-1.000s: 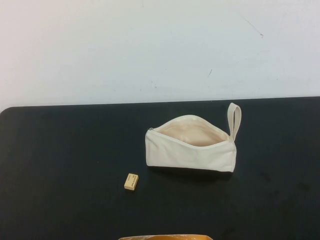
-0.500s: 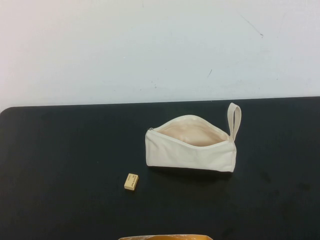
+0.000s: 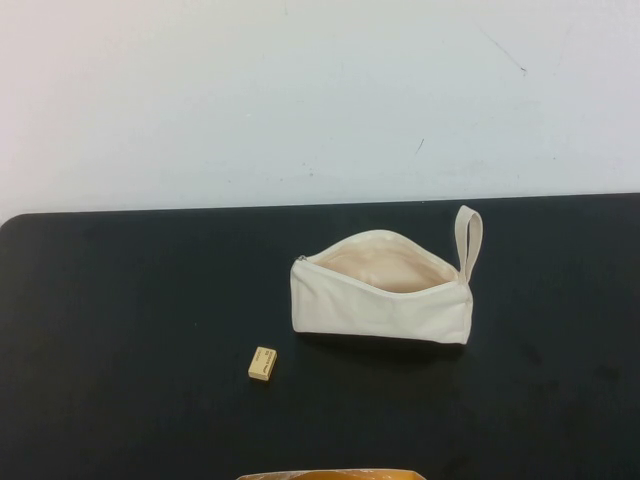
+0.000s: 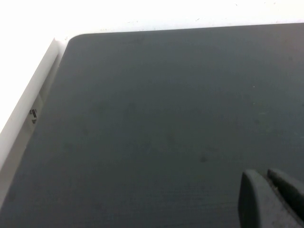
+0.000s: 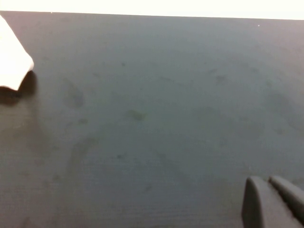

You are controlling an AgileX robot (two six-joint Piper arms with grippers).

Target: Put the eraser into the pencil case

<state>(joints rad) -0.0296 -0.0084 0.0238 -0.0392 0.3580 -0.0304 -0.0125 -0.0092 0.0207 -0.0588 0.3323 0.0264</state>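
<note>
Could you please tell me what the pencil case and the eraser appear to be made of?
The pencil case looks like matte cream woven cloth, probably canvas: it sags and creases softly. The eraser seems a dull tan rubber or vinyl block with crisp edges. The left gripper and the right gripper are shut, parked over bare table.

The dark worktop (image 5: 156,123) is seen with faint smudges. A cream corner of the pencil case (image 5: 12,61) lies at one edge. The right gripper (image 5: 271,202) is held above bare worktop, fingers close together.
</note>
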